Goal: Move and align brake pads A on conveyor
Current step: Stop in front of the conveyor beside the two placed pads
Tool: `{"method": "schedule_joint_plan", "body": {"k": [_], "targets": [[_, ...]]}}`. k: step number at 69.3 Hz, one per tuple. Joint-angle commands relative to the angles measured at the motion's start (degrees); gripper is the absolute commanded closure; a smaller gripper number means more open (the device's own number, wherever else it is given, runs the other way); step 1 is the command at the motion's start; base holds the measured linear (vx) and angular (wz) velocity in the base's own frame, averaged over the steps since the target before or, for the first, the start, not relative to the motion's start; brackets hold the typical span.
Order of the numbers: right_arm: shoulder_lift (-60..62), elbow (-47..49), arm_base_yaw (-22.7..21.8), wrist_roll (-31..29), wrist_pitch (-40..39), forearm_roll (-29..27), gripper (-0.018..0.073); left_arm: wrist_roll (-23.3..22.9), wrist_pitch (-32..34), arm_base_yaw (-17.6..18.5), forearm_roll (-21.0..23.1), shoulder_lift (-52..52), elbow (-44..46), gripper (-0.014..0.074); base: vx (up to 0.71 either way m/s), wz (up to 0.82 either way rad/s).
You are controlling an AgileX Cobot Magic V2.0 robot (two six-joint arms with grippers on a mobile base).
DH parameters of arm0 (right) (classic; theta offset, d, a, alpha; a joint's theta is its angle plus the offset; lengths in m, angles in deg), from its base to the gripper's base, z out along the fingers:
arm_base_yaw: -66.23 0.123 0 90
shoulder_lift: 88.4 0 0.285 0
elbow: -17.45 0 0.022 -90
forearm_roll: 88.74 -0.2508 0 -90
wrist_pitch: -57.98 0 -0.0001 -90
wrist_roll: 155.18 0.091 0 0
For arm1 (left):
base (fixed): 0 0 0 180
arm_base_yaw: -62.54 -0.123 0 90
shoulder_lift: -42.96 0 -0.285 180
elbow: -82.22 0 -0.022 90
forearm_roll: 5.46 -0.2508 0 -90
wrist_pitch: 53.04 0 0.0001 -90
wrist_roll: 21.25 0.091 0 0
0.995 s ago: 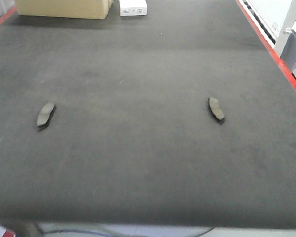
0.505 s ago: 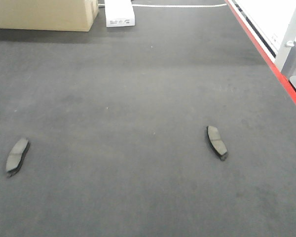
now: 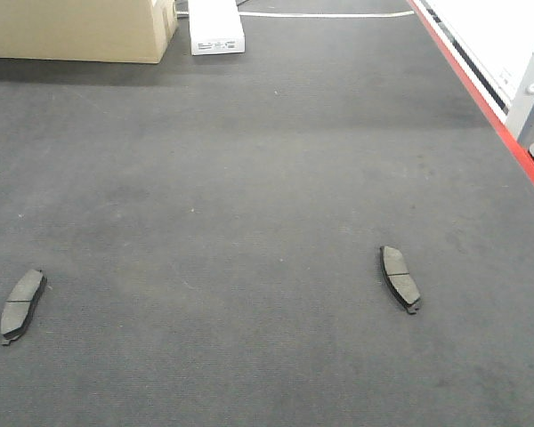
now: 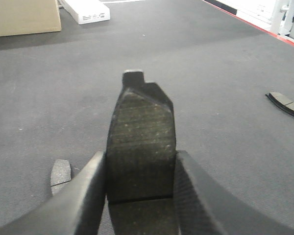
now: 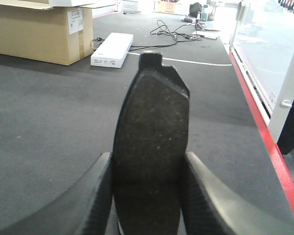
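Observation:
Two brake pads A lie flat on the dark ribbed conveyor: one at the left, one at the right, far apart. Neither gripper shows in the front view. In the left wrist view my left gripper is shut on a third pad that juts forward above the belt; the left lying pad sits just beside its left finger, the right one far off. In the right wrist view my right gripper is shut on a further pad, held above the belt.
A cardboard box and a white box stand at the belt's far end. The red strip runs along the right edge, with a white post beyond it. Cables lie on the belt behind them.
The front view has moved forward over the belt: both lying pads now sit lower in the frame and wider apart, and the belt's near edge has left the view.

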Motion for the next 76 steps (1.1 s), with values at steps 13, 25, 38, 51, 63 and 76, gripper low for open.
{"method": "schedule_joint_plan", "body": {"k": [13,25,38,51,63,76], "targets": [[-0.7,1.8,0.0,-0.4,-5.5,-0.2,0.0561,0.0,5.4,0.2,-0.3,0.8,1.5,0.0602,0.01,0.03],[-0.7,1.8,0.0,-0.4,-5.5,-0.2,0.0561,0.0,5.4,0.2,-0.3,0.8,1.5,0.0602,0.0,0.0],[-0.7,1.8,0.0,-0.4,-5.5,-0.2,0.0561,0.0,5.4,0.2,-0.3,0.8,1.5,0.0602,0.0,0.0],[-0.7,1.8,0.0,-0.4,-5.5,-0.2,0.0561,0.0,5.4,0.2,-0.3,0.8,1.5,0.0602,0.0,0.0],[-0.7,1.8,0.0,-0.4,-5.5,-0.2,0.0561,0.0,5.6,0.2,-0.3,0.8,1.5,0.0602,0.0,0.0],[-0.7,1.8,0.0,-0.4,-5.5,-0.2,0.0561,-8.6,6.2,0.2,-0.6,1.5,1.5,0.0602,0.0,0.0]]}}
